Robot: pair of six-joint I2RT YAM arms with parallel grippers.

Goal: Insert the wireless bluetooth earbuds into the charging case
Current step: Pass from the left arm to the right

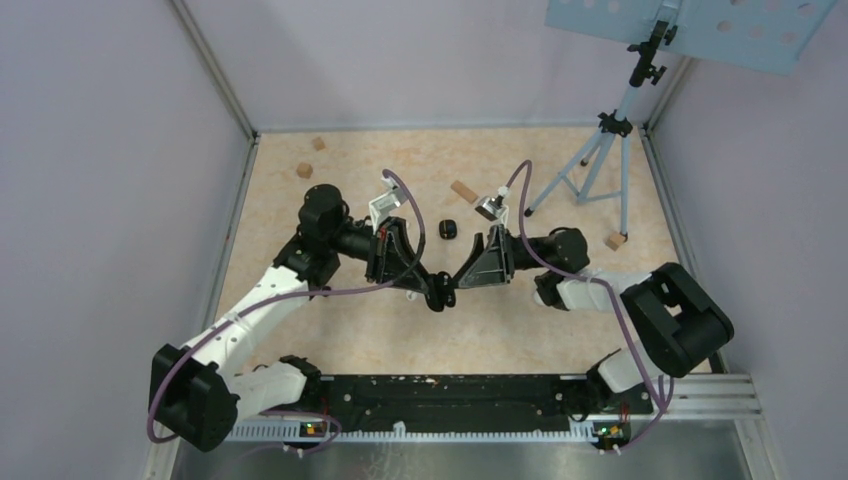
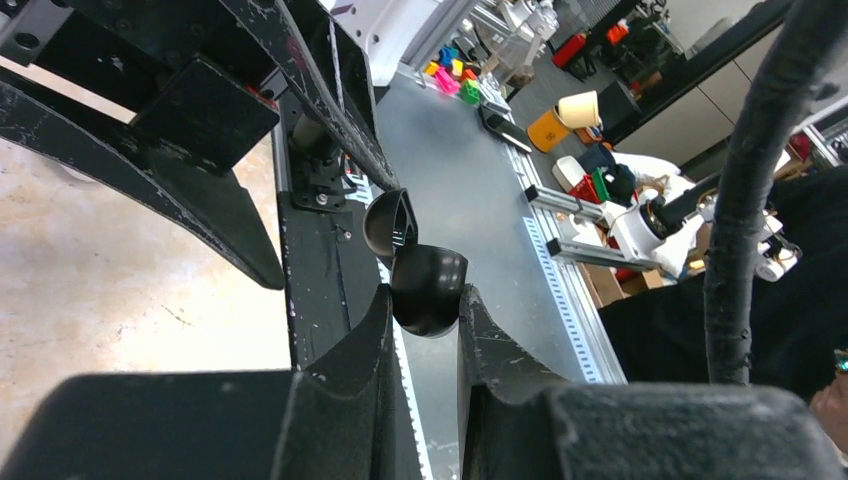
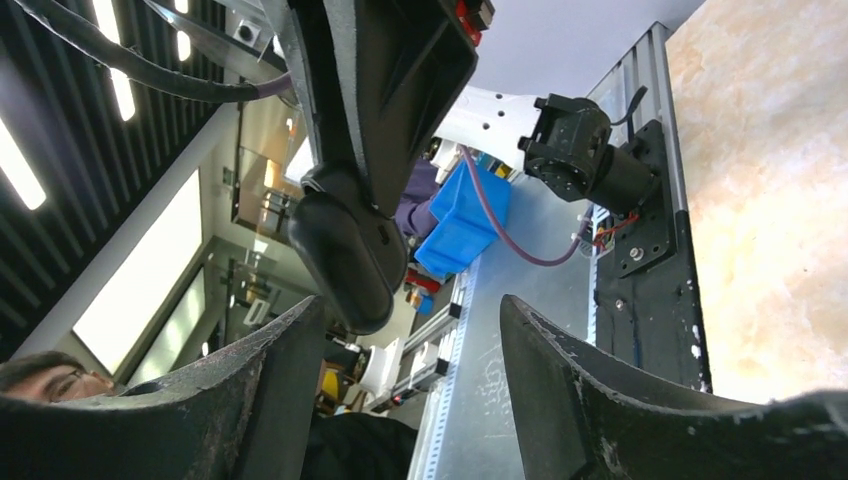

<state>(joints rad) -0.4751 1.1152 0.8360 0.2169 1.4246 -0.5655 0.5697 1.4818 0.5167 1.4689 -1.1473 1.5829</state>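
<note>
Top external: 4 wooden blocks [image 1: 463, 191] | left fingers [image 2: 350, 350] clamp 1 open black case [image 2: 430, 288] | right fingers [image 3: 275, 370] spread

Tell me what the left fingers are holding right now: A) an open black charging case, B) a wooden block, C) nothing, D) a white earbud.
A: in the left wrist view the left fingers pinch the black charging case, its lid hinged open.
</note>
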